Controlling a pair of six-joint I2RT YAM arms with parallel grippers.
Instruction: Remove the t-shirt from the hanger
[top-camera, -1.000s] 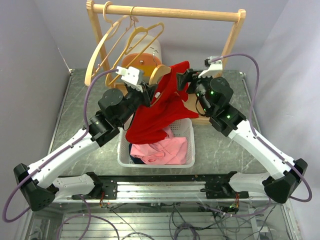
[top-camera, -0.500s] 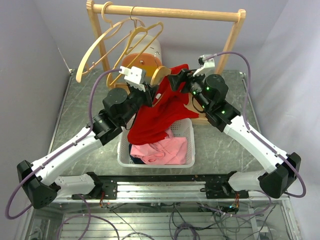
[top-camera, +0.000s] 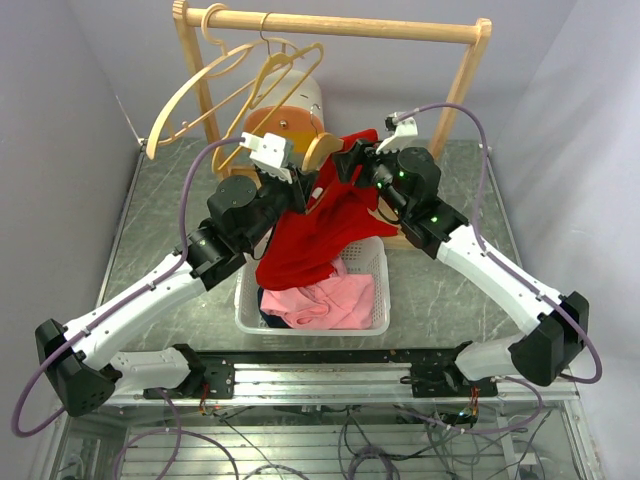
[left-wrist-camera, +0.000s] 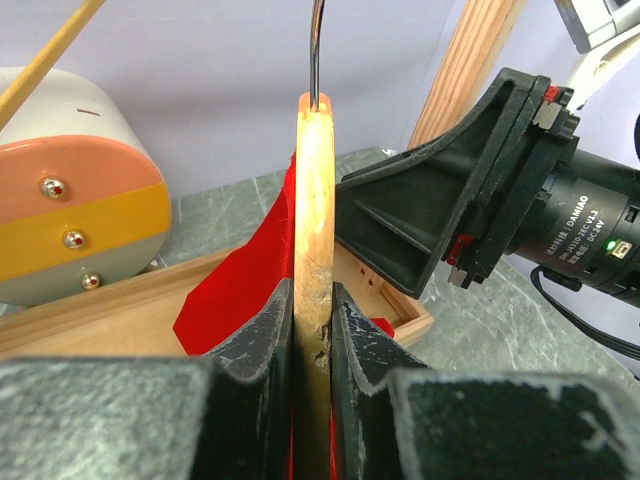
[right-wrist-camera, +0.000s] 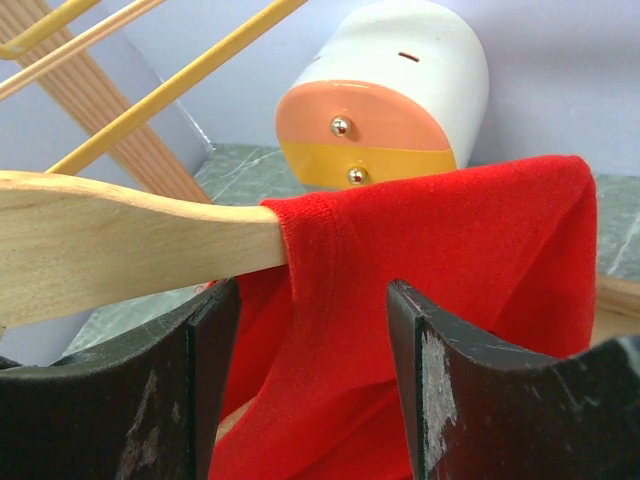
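Observation:
A red t-shirt (top-camera: 318, 232) hangs on a wooden hanger (top-camera: 320, 148) held above the white basket (top-camera: 372, 262). My left gripper (top-camera: 303, 188) is shut on the hanger (left-wrist-camera: 313, 250), its jaws clamped on both sides of the wood below the metal hook. My right gripper (top-camera: 350, 160) is open, its fingers (right-wrist-camera: 440, 380) on either side of the shirt's collar (right-wrist-camera: 330, 270) where it wraps the hanger arm (right-wrist-camera: 120, 240). The shirt's lower part drapes into the basket.
A wooden rack (top-camera: 340, 24) at the back holds two empty hangers (top-camera: 235, 85). A white, orange and yellow rounded object (top-camera: 285, 115) stands behind. The basket holds pink cloth (top-camera: 330, 300) and a dark cloth. The rack's wooden base (left-wrist-camera: 120, 300) lies below.
My right gripper has moved left, closing in on the shirt's collar by the hanger. The empty hangers on the rack have swung. My left gripper holds the hanger almost still.

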